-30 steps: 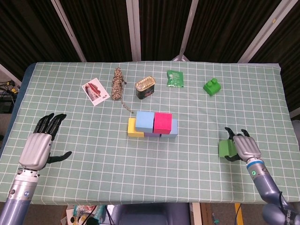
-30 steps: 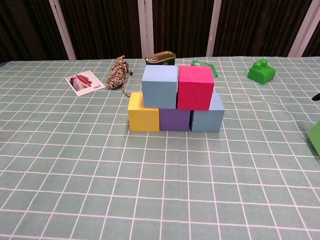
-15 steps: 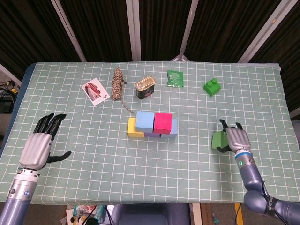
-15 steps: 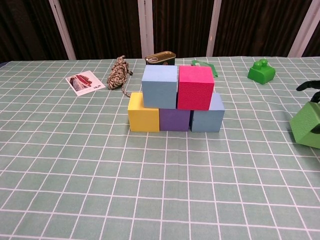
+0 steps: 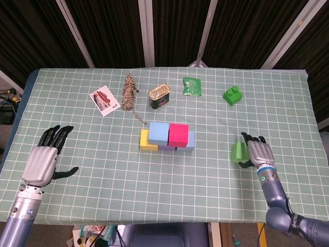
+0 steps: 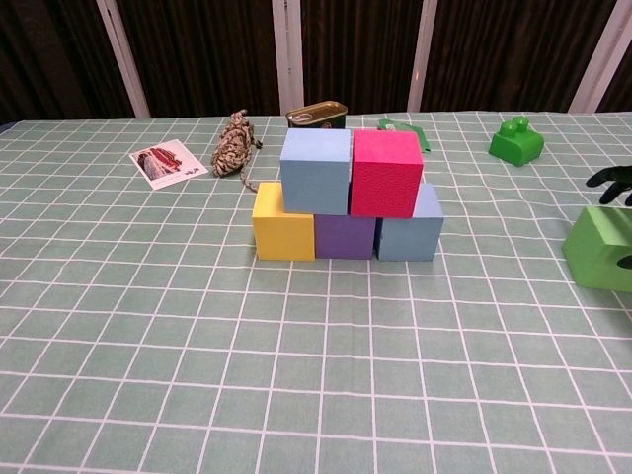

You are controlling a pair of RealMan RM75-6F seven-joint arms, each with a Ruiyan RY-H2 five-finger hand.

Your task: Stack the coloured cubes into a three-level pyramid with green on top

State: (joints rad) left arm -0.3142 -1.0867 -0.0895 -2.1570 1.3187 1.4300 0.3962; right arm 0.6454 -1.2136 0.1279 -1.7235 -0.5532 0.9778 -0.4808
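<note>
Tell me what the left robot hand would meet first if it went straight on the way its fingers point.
Probably nothing close: the left robot hand points up-table over bare tablecloth; the card lies off to the side.

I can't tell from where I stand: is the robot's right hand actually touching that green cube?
Touching. In the head view the right hand sits open beside the green cube, its dark thumb lying against the cube's lower edge.

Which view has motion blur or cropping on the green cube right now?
Head view: green cube looks slightly smeared beside the right hand; stack stays sharp. Chest view: cube is sharp but cut by the right frame edge, with only dark fingertips showing.
</note>
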